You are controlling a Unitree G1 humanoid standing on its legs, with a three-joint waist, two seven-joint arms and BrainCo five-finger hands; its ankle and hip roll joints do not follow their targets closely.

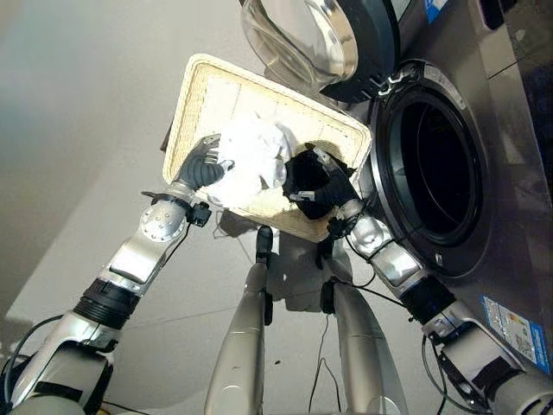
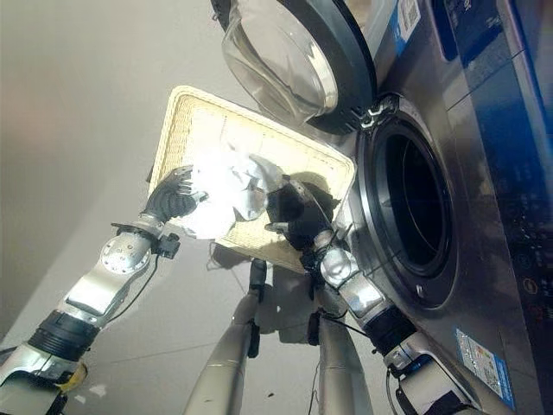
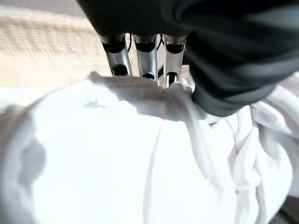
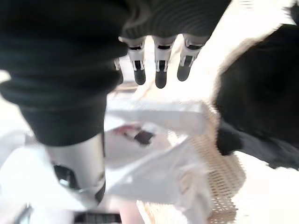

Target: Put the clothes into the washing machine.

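Note:
A cream wicker basket (image 1: 207, 73) stands in front of the washing machine's round opening (image 1: 436, 173). A heap of white clothes (image 1: 255, 156) lies in it, with a black garment (image 1: 302, 173) at its right end. My left hand (image 1: 200, 169) is at the basket's near left edge, its fingers (image 3: 117, 56) and thumb dug into the white cloth (image 3: 117, 154) and curled on it. My right hand (image 1: 333, 194) hovers at the basket's near right corner beside the black garment (image 4: 261, 102). Its fingers (image 4: 161, 70) are relaxed and hold nothing.
The machine's glass door (image 1: 320, 39) is swung wide open and hangs over the basket's far right corner. The steel front of the machine (image 1: 510, 130) fills the right side. Bare grey floor (image 1: 78, 130) lies to the left of the basket.

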